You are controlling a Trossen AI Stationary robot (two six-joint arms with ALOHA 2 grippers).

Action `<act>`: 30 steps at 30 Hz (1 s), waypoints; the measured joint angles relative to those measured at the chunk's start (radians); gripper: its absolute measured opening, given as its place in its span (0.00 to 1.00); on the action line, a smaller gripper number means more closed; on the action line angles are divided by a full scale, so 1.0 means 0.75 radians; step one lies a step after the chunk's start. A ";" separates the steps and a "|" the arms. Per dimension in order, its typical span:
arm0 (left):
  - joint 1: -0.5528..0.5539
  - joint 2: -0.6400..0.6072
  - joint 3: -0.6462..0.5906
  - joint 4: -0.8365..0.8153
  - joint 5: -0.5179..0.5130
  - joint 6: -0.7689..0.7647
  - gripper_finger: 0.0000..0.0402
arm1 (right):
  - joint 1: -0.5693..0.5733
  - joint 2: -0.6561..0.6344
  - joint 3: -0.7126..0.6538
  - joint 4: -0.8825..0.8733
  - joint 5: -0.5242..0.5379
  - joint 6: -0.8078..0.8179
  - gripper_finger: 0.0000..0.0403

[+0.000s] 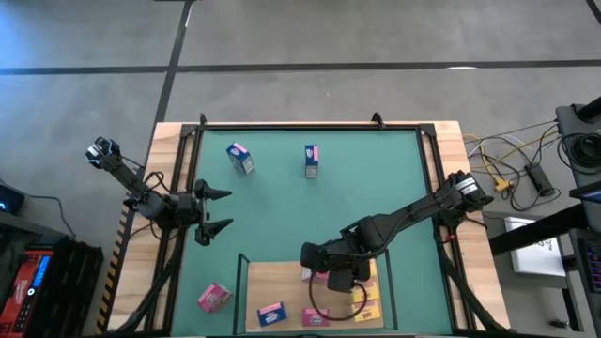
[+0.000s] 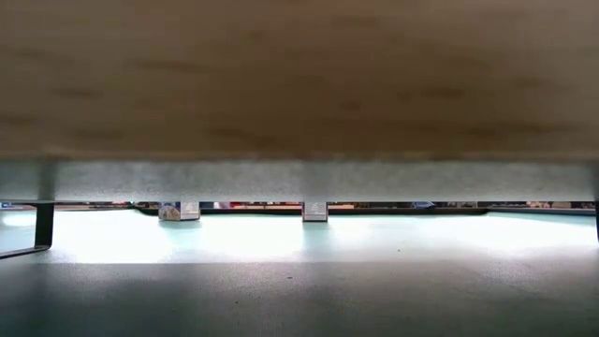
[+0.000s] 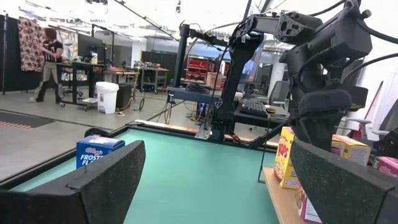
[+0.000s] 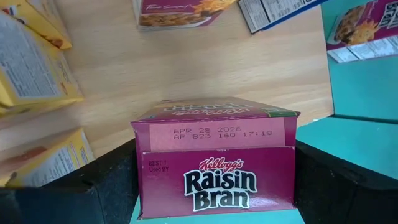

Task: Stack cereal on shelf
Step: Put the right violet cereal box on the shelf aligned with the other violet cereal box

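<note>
Your green mat on a wood table, concrete floor beyond, shelf at 6 o'clock, right gripper over it clamping a pink Raisin Bran box, left gripper at 9 o'clock spread wide, mat's middle bare.

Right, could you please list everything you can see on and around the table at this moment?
mat: one, green, covering the table
shelf: one, light wood, at the mat's near edge
pink boxes: three; loose pink box on the mat left of the shelf, shelved pink box, held pink box
blue boxes: two; far blue box on the mat, shelved blue box
pink-and-blue box: one, far mat
yellow boxes: at least two, shelf's right side
person: one, room beyond
left gripper: open, mat's left edge
right gripper: gripping the held pink box over the shelf
</note>
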 joint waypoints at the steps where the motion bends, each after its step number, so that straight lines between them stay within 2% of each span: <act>1: 0.000 0.000 0.000 0.000 0.000 0.000 0.96 | 0.000 0.000 0.000 0.000 0.000 0.020 0.81; 14: 0.000 0.000 0.000 0.000 0.000 0.000 0.96 | -0.003 0.000 0.023 0.000 0.000 0.097 0.84; 30: 0.000 0.000 0.000 -0.001 0.000 0.000 0.96 | -0.003 -0.001 0.058 0.001 0.000 0.049 0.84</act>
